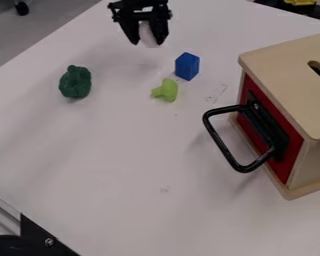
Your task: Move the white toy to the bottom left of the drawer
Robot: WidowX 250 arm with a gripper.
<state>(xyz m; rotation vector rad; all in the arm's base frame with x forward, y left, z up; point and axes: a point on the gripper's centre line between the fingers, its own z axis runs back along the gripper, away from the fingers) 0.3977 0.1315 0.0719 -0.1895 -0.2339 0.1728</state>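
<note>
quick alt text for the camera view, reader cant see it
Black robot jaws hold a white toy over the far part of a white table. Nearer lie a dark green toy, a lime toy and a blue block. At right stands a wooden box with a black-handled red drawer.

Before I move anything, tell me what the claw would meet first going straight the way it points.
Probably the white tabletop below, touched first by the white toy held in the claw; its height is hard to judge.
</note>
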